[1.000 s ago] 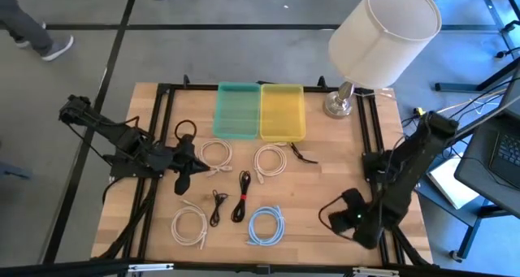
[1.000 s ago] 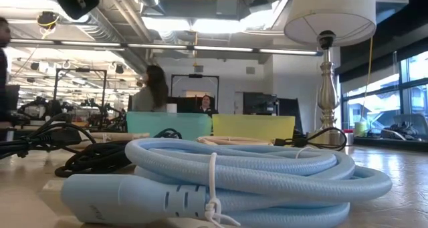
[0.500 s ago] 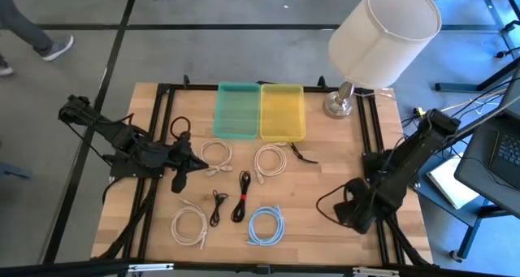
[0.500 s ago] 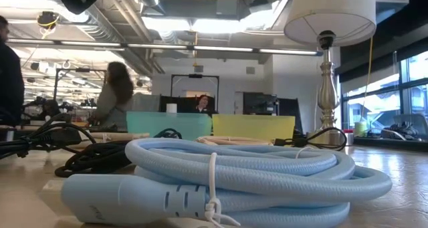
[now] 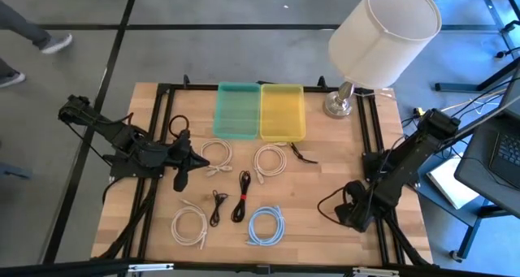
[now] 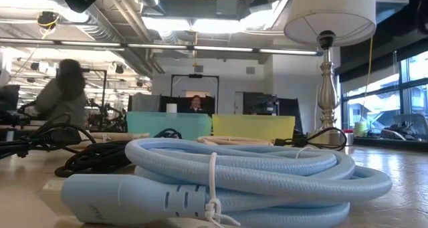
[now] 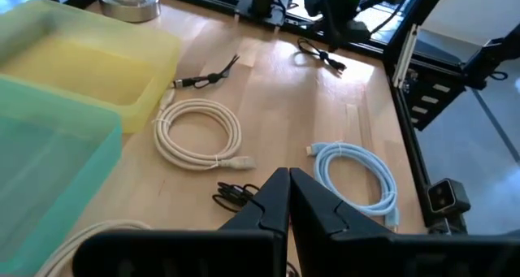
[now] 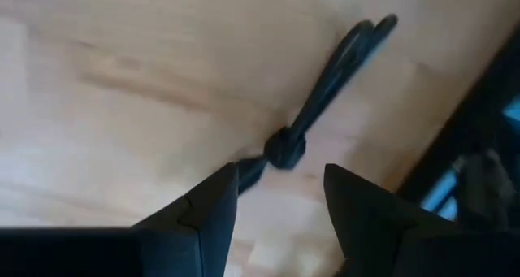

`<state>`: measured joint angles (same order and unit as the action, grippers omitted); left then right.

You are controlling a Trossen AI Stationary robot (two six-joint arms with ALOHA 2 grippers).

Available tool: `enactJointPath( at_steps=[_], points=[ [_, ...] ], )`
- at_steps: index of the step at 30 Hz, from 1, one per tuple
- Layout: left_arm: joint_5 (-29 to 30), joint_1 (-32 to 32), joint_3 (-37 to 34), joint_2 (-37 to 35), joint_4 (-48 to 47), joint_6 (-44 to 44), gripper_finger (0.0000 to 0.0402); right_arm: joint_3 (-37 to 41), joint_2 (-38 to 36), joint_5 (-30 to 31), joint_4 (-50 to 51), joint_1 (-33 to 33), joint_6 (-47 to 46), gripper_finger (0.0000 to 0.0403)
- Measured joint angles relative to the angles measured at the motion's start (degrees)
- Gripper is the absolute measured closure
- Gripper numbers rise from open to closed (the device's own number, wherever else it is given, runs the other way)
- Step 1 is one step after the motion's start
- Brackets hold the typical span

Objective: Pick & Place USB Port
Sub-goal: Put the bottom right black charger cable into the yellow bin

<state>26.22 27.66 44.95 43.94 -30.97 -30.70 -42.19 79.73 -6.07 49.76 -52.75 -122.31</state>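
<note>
A small black tied cable [image 8: 286, 145] lies on the wooden table near its right edge, hidden under my right gripper in the high view. My right gripper [image 8: 280, 197] hangs over it, open, a finger on either side of the cable's near end. My left gripper [image 5: 180, 178] is shut with nothing in it above the table's left part, beside a white coil [image 5: 215, 155]. A teal bin [image 5: 237, 109] and a yellow bin [image 5: 282, 112] stand side by side at the far edge. My right gripper comes at the black cable from above, fingers pointing down. The cable's end [image 8: 248, 171] runs right beside one fingertip [image 8: 219, 192]. Whether it touches, I cannot tell. The cable lies flat on the table.
More coiled cables lie mid-table: a white coil [image 5: 270, 159], another white coil [image 5: 189, 226], a blue cable [image 5: 266, 226], a black cable [image 5: 242, 197]. A lamp [image 5: 341, 102] stands at the far right corner. Black frame rails [image 5: 370, 139] run along both sides.
My right gripper has shifted slightly toward the table's far edge, staying over the black cable. A person in the room behind has walked toward the left.
</note>
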Motion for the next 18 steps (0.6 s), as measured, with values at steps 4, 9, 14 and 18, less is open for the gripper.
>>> enactJointPath(
  at_steps=[4, 9, 14, 18],
  points=[
    [0.77, 0.0, 0.0, 0.0, 0.46, 0.0, 0.0398, 4.01, 0.63, 0.14, -4.49, 0.0, -0.38, 0.0221],
    [0.92, 0.0, 0.0, 0.0, 0.65, 0.0, 0.0398, 7.62, 0.83, 0.39, -9.08, 0.0, -0.45, 0.0236],
    [1.24, 0.0, 0.0, 0.0, 0.75, 0.0, 0.0398, 8.47, 0.68, 0.61, -9.49, 0.0, -0.58, 0.0258],
    [1.37, 0.0, 0.0, 0.0, 0.76, 0.31, 0.0398, 8.13, 0.78, 1.28, -8.88, 0.0, -0.67, 0.031]
  ],
)
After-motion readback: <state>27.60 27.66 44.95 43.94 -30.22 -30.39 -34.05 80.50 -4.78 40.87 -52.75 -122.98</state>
